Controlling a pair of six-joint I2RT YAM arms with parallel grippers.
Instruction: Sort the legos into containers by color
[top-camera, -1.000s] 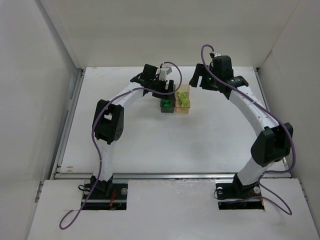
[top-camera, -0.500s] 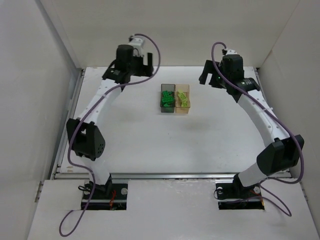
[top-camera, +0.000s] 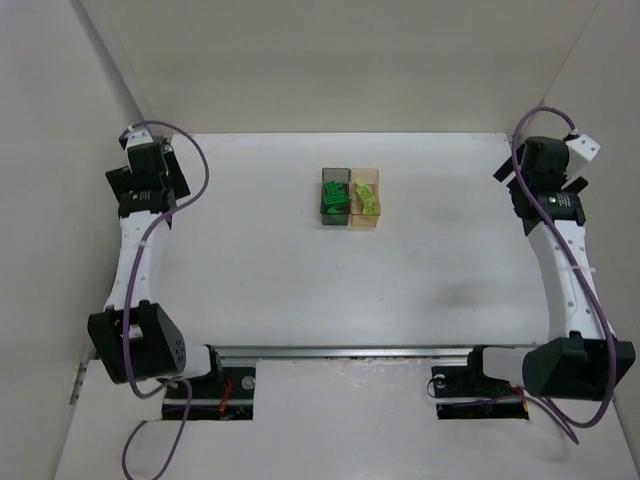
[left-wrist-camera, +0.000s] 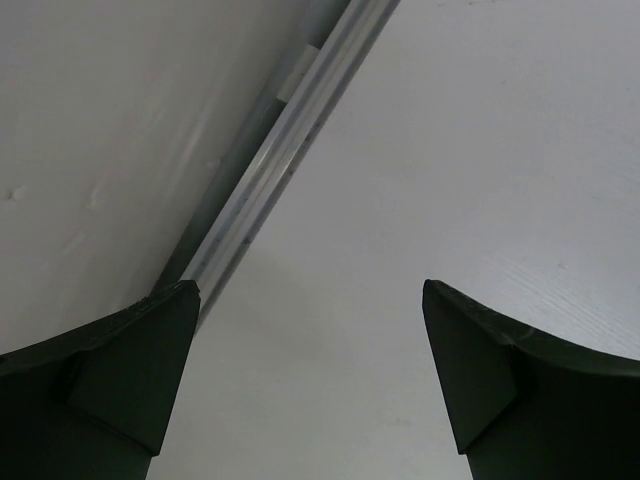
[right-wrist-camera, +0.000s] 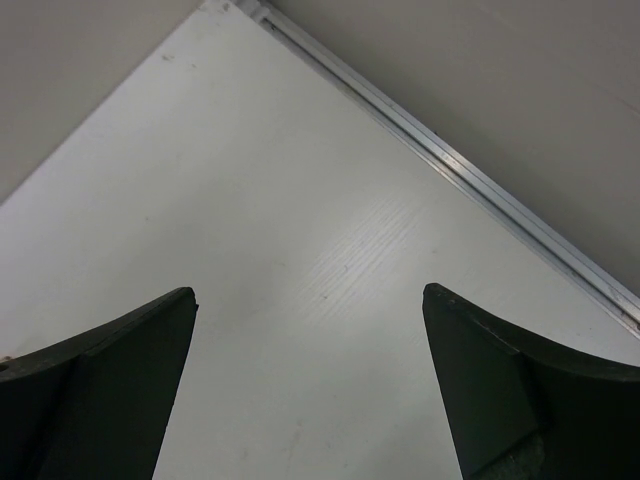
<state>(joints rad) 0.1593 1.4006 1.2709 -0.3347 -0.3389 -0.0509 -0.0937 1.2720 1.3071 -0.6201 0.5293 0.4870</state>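
White tabletop (top-camera: 300, 290), walled in by white panels (top-camera: 330, 60). Joined containers (top-camera: 350, 173) sit mid-table: dark green legos (top-camera: 333, 200) in the grey box (top-camera: 335, 223), yellow-green legos (top-camera: 366, 201) in the orange box (top-camera: 366, 223). Left gripper (left-wrist-camera: 308, 300) and right gripper (right-wrist-camera: 310, 300) gape wide, empty, near opposite side panels.

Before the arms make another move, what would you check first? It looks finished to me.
1. Dark green legos in the dark grey container: ok.
2. Pale yellow-green legos in the orange-tan container: ok.
3. No wrong-coloured brick buried under either pile: cannot tell.
4. No loose brick visible on the table: ok.
5. Jaws of the left arm wide apart with nothing between them, as its wrist view shows: ok.
6. Jaws of the right arm wide apart and empty, and both arms out at the table's sides, far from the containers: ok.
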